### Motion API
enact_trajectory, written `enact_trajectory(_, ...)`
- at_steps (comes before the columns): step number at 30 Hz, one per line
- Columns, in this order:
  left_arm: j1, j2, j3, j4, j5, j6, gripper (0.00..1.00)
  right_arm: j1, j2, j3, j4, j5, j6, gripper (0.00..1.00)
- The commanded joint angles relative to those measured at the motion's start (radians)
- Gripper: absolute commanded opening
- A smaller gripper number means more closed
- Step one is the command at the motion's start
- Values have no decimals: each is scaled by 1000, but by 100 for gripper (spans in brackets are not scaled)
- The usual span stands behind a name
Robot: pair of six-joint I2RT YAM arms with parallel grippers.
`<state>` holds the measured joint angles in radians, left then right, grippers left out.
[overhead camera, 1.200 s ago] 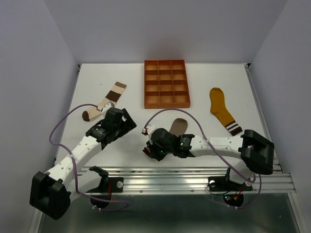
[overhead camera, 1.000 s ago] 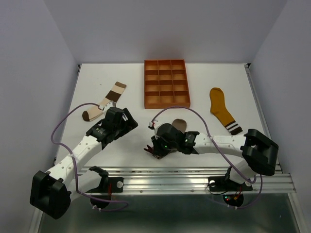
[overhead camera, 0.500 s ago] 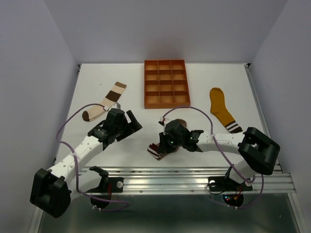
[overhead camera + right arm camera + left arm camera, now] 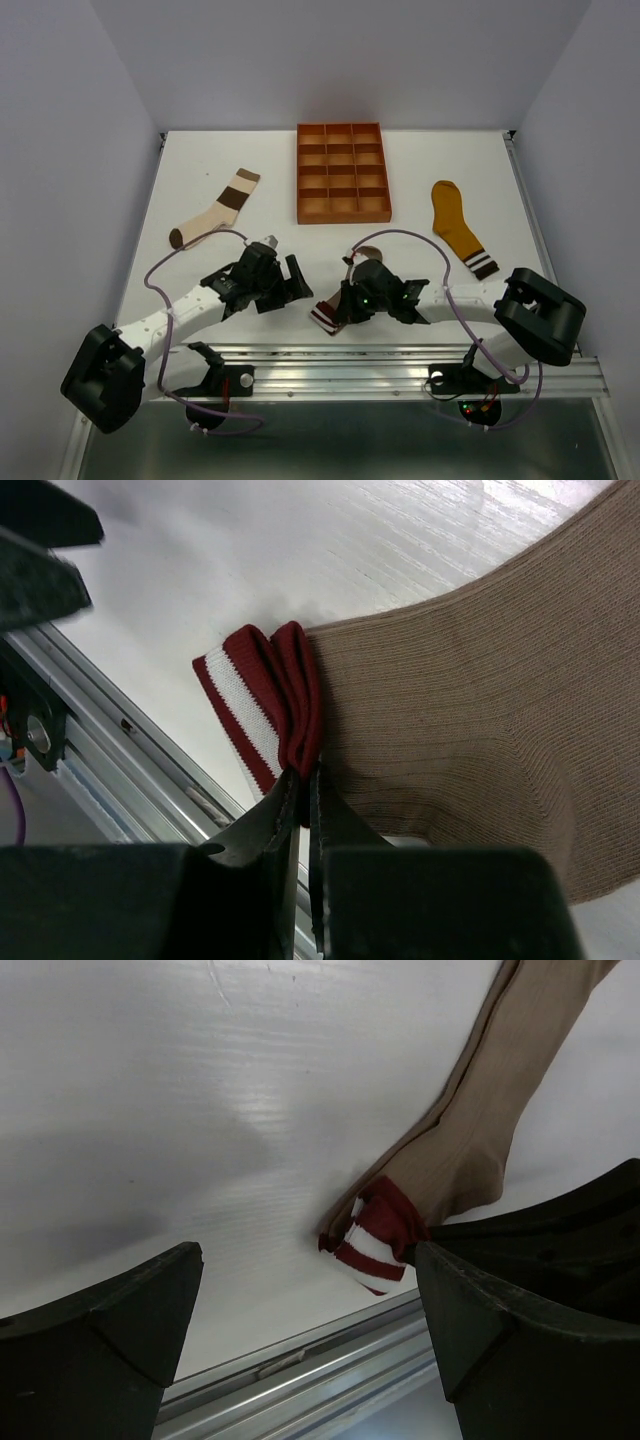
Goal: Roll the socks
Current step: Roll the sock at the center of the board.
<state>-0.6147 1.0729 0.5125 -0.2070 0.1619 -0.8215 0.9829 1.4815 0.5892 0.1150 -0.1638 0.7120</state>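
Table (image 4: 440, 170): white; the work sits at its near edge, front centre.
Taupe sock (image 4: 470, 680): lies flat, striped cuff (image 4: 240, 705) folded over once.
Right gripper (image 4: 303, 780): pinched tight on the cuff fold.
Left gripper (image 4: 300, 1300): jaws wide, nothing held, just beside the cuff.
My plan: hold the pinch, turn the fold toward the toe, pin the leg flat with the left.
Risk: the cuff slips out and the roll goes loose.

A white table (image 4: 420, 170) is noted, its surface somewhat glossy and faintly ridged in the wrist views. An orange tray (image 4: 342, 218) is set flat at the far middle, divided into three columns by four rows, its long side running away from the near edge. An aluminium rail (image 4: 330, 368) is fixed along the table's near edge. The table is enclosed on three sides by pale lavender walls (image 4: 340, 60).
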Motion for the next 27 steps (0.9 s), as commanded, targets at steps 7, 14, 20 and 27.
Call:
enact_trajectory(7, -106, 73, -43, 133, 64, -56, 89, -1, -24, -5, -41, 129, 73, 1)
enact_trajectory(14, -143, 154, -49, 162, 74, -76, 75, -1, -55, -25, -63, 159, 93, 1)
enact_trajectory(20, -161, 191, -42, 173, 54, -90, 68, -1, -50, -34, -43, 141, 80, 1)
enact_trajectory(27, -168, 237, -25, 190, 42, -111, 58, -1, -50, -48, -37, 132, 70, 1)
